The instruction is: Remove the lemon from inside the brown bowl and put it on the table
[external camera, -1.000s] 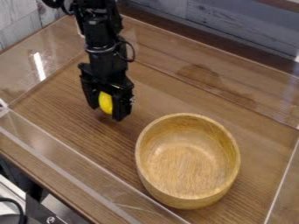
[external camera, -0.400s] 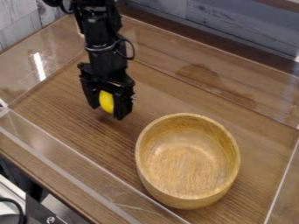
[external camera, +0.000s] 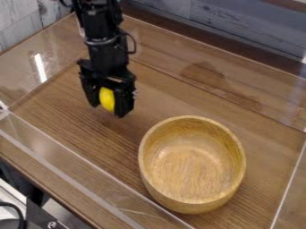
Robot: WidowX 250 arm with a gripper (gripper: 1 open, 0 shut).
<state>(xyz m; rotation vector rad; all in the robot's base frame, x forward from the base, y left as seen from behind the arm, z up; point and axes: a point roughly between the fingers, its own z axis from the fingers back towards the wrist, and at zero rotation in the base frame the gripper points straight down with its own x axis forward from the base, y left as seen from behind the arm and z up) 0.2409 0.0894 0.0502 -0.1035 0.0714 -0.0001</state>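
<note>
The table [external camera: 227, 85] is the biggest thing here, a brown plank surface with clear walls around it, and most of it lies bare, which leaves plenty of room to set something down. The bowl [external camera: 192, 163] sits at the near right, upright, and its deep inside shows only wood grain, so nothing is left in it to lift out. The arm [external camera: 100, 27] comes down from the upper left and stands nearly vertical, well apart from the bowl, likely so that the fruit lands on open wood and not against the rim. The gripper [external camera: 107, 102] hangs low over the table to the left of the bowl, its two dark fingers pinching the lemon [external camera: 107, 99] from either side; the yellow shows between them. The lemon does not touch the tabletop but rides above it. Judging by this, the lift-out is done and the remaining step is to let go, gently enough that the round fruit does not roll off.
</note>
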